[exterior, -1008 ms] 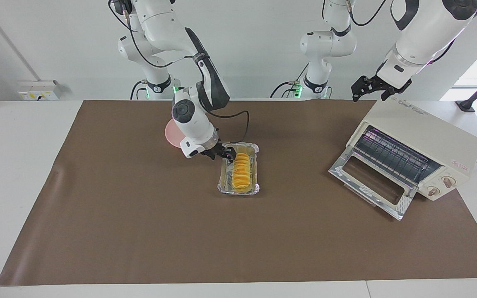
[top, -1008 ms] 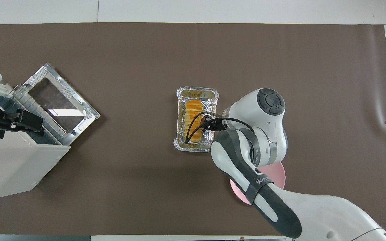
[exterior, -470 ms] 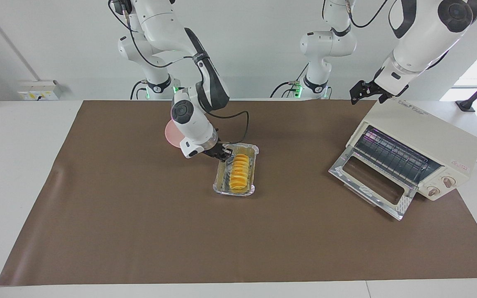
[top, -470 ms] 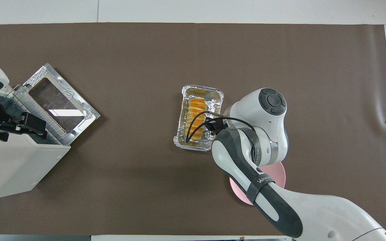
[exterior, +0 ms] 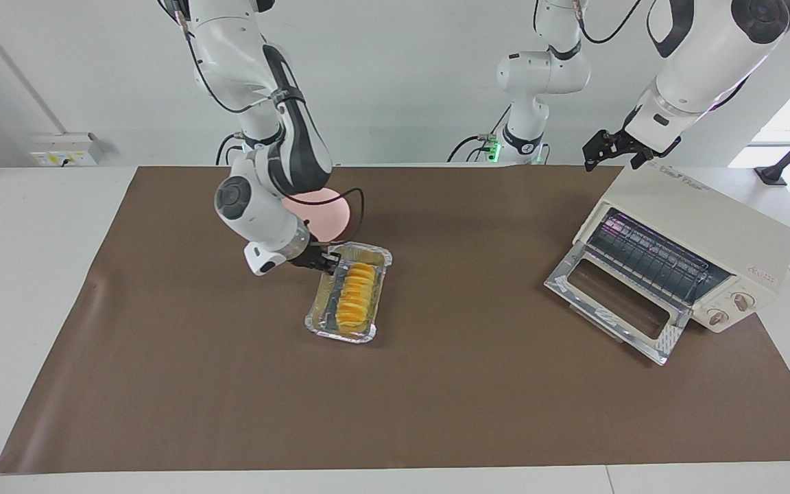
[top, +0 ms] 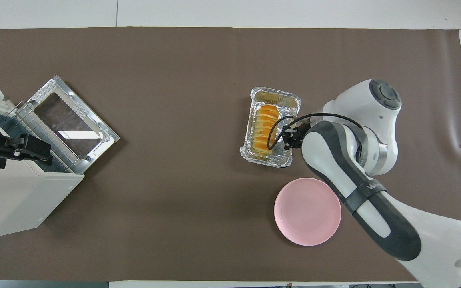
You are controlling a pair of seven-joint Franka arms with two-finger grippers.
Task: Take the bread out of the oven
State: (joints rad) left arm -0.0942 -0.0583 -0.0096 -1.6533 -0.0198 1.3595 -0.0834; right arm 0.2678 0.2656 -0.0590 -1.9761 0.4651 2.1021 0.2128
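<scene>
The bread [exterior: 356, 293] [top: 264, 130], a ridged golden-yellow loaf, lies in a crinkled foil tray [exterior: 340, 335] [top: 268, 160] on the brown mat, outside the oven. My right gripper [exterior: 328, 261] [top: 288, 138] is shut on the tray's long rim, on the side toward the right arm's end. The cream oven [exterior: 703, 233] [top: 18, 196] stands at the left arm's end with its glass door [exterior: 614, 302] [top: 72, 120] dropped open and the wire rack bare. Above the oven's top hangs my left gripper [exterior: 611, 159] [top: 48, 154], open and holding nothing.
A pink round plate [exterior: 323, 213] [top: 307, 211] lies on the mat, nearer to the robots than the foil tray and close to it. The brown mat [exterior: 436, 412] covers most of the white table.
The right gripper closed on the tray's rim and dragged tray and bread toward the right arm's end, turning the tray slightly and uncovering the pink plate. The left gripper barely shifted over the oven.
</scene>
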